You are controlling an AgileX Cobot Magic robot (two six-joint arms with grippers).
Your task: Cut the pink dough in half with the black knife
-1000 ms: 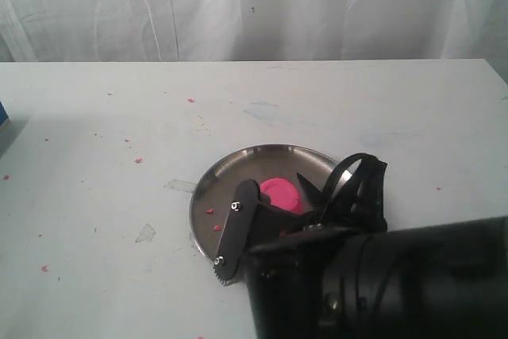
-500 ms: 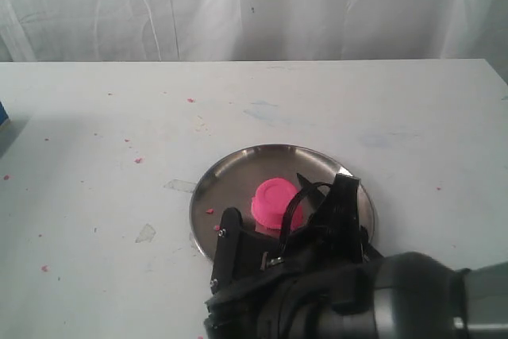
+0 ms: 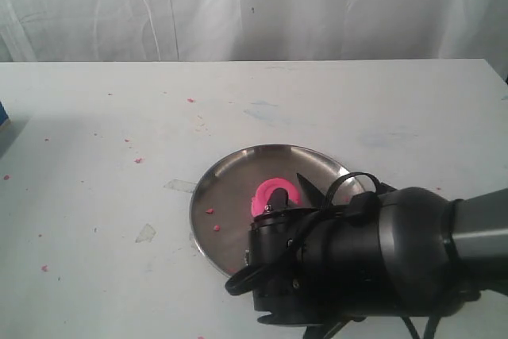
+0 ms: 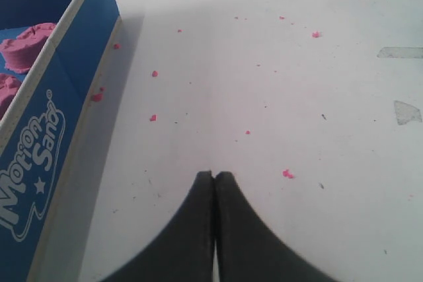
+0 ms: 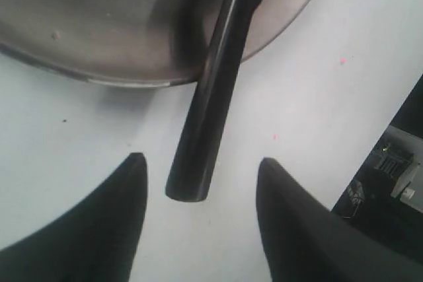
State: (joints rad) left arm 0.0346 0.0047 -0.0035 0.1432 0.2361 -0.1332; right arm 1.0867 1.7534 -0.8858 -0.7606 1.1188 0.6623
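The pink dough (image 3: 275, 193) lies as a lump in the steel plate (image 3: 222, 184); my right arm hides its near part. The black knife (image 5: 210, 97) rests with its blade end on the plate (image 5: 99, 31) and its handle sticking out over the rim onto the white table. My right gripper (image 5: 200, 160) is open, one finger on each side of the handle's free end, touching nothing. A black pointed tip (image 3: 306, 185) shows beside the dough. My left gripper (image 4: 214, 175) is shut and empty over bare table, far from the plate.
A blue Motion Sand box (image 4: 46, 130) holding pink sand lumps (image 4: 26, 43) stands beside the left gripper. Tiny pink crumbs (image 4: 287, 174) dot the table. The table's edge (image 5: 390, 137) runs close to the right gripper. A white curtain (image 3: 254, 5) hangs behind.
My right arm has swung round over the plate's near side, now covering part of the dough. Its jaws have opened wider.
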